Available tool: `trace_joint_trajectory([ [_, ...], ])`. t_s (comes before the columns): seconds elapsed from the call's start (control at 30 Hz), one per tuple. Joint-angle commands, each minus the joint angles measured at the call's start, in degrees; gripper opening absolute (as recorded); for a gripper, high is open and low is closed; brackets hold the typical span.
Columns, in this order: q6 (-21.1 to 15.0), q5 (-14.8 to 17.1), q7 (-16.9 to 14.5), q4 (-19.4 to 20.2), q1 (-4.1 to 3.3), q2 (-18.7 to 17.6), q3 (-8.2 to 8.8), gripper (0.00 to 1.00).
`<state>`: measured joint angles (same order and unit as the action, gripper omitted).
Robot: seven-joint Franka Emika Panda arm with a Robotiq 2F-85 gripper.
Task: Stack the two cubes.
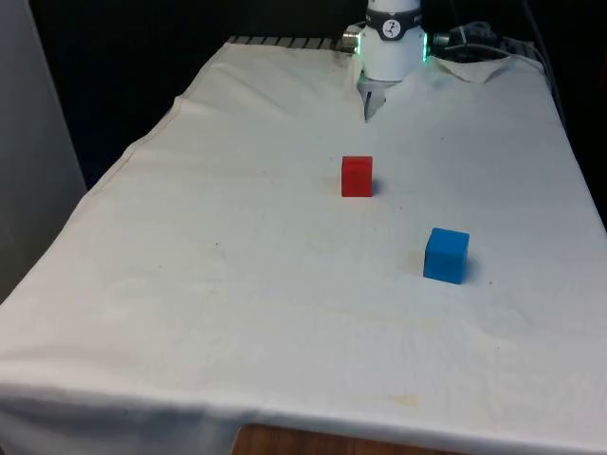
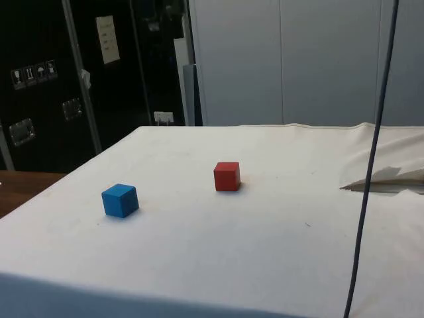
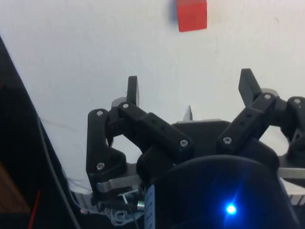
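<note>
Cubes on the white cloth [image 1: 237,284]: red cube [image 1: 357,176] at mid-table, blue cube [image 1: 446,254] well apart from it, nearer the front edge and toward the front view's right. Neither is stacked. The gripper [image 3: 189,86], fingers spread apart and empty, faces the red cube [image 3: 192,15] from the robot's end; the red cube is likely the nearer pick. No containers present.

Dark cabinets [image 2: 73,79], pale wall panels [image 2: 298,59] (side view), white-clothed table [image 1: 237,313]

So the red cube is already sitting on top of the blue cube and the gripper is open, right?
Not stacked. In the side view the red cube and blue cube sit apart on the cloth. The gripper is open, as you said.
</note>
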<state>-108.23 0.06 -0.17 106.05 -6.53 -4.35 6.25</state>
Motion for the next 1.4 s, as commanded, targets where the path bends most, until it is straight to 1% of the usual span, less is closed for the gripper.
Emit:
trace_joint_trajectory([
  [0.0,0.0,0.1,0.3,-0.7,-0.11,-0.6,-0.11,1.0],
  [0.03,-0.1,0.0,0.1,-0.4,-0.06,-0.4,-0.11,1.0],
  [0.07,-0.3,0.1,0.4,-1.1,-0.17,-1.0,-0.17,1.0],
  [0.17,-1.0,0.1,0.6,-2.2,-0.11,-2.2,-0.52,1.0],
  [0.3,-2.6,0.0,1.1,-4.1,-0.29,-4.4,-1.03,1.0],
  [0.33,-2.5,0.0,0.7,-3.5,-0.11,-3.7,-0.92,1.0],
  [0.37,-2.9,0.0,1.3,-4.5,-0.29,-4.8,-1.2,1.0],
  [0.6,-4.6,-0.2,2.2,-7.7,-0.52,-8.3,-2.18,1.0],
  [0.63,-4.4,0.0,1.7,-7.4,-0.29,-8.0,-2.18,1.0],
  [0.67,-4.8,-0.2,2.3,-8.0,-0.57,-8.7,-2.35,1.0],
  [0.83,-6.1,-0.4,3.0,-9.1,-0.69,-11.1,-3.38,1.0],
  [0.9,-6.7,-0.5,3.3,-9.3,-0.86,-11.9,-3.78,1.0],
  [0.93,-6.6,-0.2,2.8,-8.9,-0.52,-11.4,-3.84,1.0],
  [0.97,-7.0,-0.6,3.5,-9.5,-0.92,-12.4,-3.95,1.0],
  [1.1,-8.3,-1.2,4.4,-10.7,-0.97,-14.7,-4.93,1.0],
  [1.17,-8.8,-1.5,4.8,-11.2,-1.15,-15.9,-5.21,1.0],
  [1.2,-8.7,-1.1,4.3,-11.0,-0.8,-15.6,-5.39,1.0],
  [1.23,-9.0,-1.6,5.0,-11.5,-1.2,-16.4,-5.33,1.0],
  [1.27,-9.3,-1.9,5.4,-12.0,-1.26,-17.4,-5.67,1.0],
  [1.37,-10.1,-2.2,6.0,-12.7,-1.43,-18.9,-6.07,1.0],
])
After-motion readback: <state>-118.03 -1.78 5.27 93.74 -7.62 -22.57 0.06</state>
